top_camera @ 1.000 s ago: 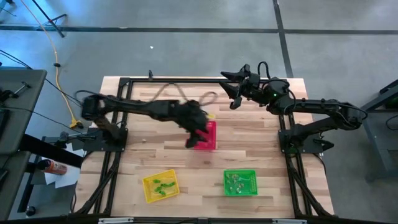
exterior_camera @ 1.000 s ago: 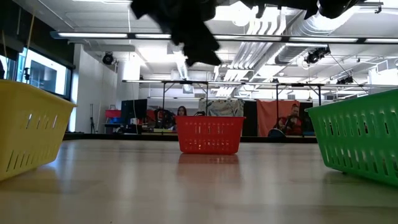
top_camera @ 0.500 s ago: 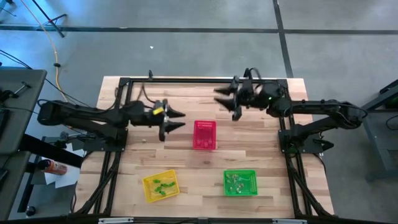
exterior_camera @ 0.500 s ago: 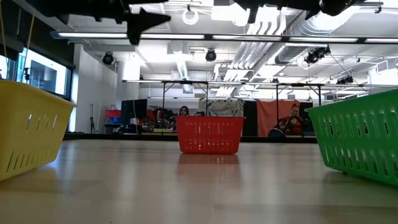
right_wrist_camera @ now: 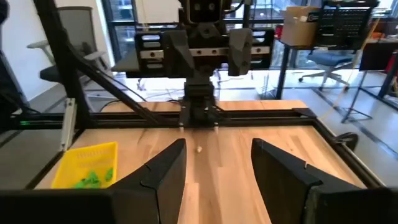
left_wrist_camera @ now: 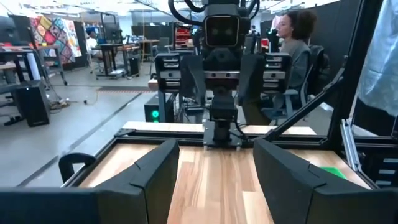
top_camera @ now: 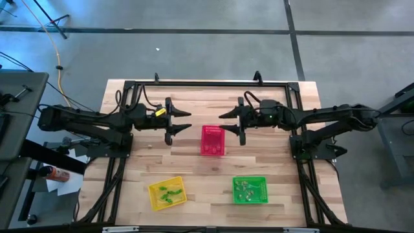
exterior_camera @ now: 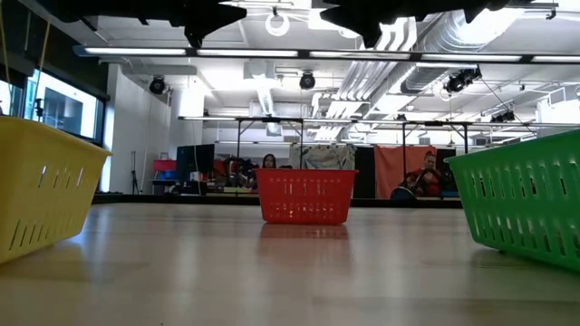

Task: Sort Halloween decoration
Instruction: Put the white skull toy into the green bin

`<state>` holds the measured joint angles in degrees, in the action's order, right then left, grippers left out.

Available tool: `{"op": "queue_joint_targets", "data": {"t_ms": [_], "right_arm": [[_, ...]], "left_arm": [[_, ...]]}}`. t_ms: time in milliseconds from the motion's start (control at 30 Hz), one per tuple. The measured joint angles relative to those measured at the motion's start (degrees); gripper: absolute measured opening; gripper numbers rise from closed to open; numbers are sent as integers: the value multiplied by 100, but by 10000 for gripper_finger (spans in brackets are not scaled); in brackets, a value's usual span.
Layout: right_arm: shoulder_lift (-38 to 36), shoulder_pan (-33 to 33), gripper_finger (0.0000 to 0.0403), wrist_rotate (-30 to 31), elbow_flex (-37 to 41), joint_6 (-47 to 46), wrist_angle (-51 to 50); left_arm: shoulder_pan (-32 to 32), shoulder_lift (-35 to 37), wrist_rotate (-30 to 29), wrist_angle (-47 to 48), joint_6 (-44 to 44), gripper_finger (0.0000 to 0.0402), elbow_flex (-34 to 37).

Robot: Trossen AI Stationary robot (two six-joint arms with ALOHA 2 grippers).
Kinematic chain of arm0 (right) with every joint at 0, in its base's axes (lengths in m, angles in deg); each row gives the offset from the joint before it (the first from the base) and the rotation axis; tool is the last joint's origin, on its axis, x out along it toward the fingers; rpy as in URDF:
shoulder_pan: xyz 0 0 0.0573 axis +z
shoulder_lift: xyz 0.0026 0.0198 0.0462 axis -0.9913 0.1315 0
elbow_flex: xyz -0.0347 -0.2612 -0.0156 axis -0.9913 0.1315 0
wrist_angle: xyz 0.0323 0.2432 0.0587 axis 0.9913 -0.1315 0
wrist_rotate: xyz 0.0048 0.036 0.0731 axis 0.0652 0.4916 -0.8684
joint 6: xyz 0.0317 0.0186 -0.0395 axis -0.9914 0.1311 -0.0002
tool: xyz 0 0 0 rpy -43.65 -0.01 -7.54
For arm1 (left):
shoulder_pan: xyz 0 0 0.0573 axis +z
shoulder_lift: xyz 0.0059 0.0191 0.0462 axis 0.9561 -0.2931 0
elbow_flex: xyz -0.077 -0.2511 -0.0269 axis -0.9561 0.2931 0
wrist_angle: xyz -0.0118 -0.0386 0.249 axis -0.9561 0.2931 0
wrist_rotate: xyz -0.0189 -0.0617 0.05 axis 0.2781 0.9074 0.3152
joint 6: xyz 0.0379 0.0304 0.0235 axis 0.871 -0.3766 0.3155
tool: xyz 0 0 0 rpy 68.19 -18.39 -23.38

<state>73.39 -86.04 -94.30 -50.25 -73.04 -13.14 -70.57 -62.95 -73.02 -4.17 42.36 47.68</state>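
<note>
green trinkets (top_camera: 169, 192) visible overhead, basket walls hide them low

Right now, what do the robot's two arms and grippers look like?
Both arms are dark, slim and jointed. The left gripper and right gripper each end in two pointed black fingers. A small yellow marking and dark cabling sit near the left wrist; a tiny green light glows near the right wrist.
</note>
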Motion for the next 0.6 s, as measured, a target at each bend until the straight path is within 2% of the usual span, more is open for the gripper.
{"op": "queue_joint_targets", "data": {"t_ms": [600], "right_arm": [[0,-15,177,77,0,-28,-92]], "left_arm": [[0,0,2,19,13,197,0]]}}
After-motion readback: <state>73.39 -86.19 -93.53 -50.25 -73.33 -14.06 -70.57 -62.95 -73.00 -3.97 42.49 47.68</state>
